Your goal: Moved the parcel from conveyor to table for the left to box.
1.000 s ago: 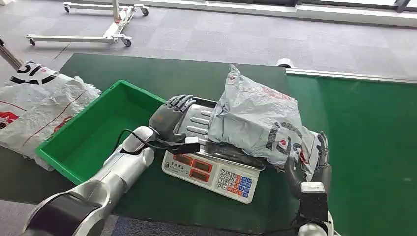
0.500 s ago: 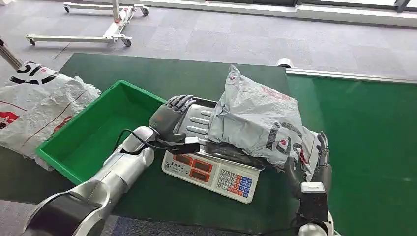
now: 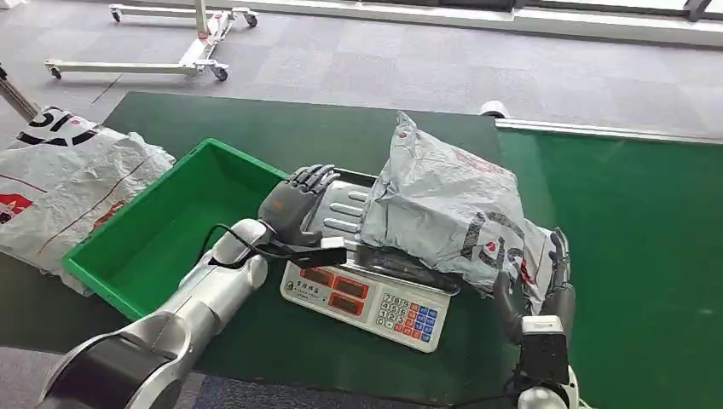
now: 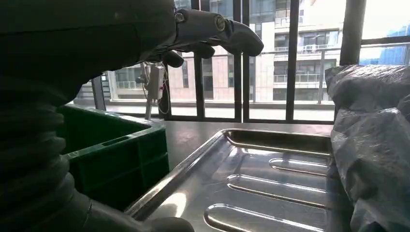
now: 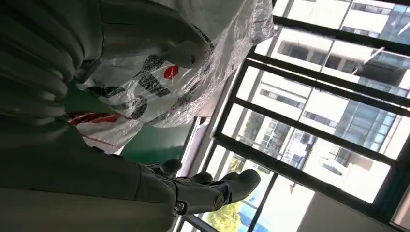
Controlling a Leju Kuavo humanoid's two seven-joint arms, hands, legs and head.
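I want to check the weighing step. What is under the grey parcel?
The grey parcel lies on the scale, over its steel tray. The tray's left part shows bare; the rest is covered.

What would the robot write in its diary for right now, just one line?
parcel: lying on scale | right hand: open beside parcel | left hand: open, at scale tray edge | green bin: nothing visible inside

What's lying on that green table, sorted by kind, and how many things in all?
Grey plastic parcels: 1
Weighing scales: 1
Green plastic crates: 1
White printed sacks: 1
Total: 4
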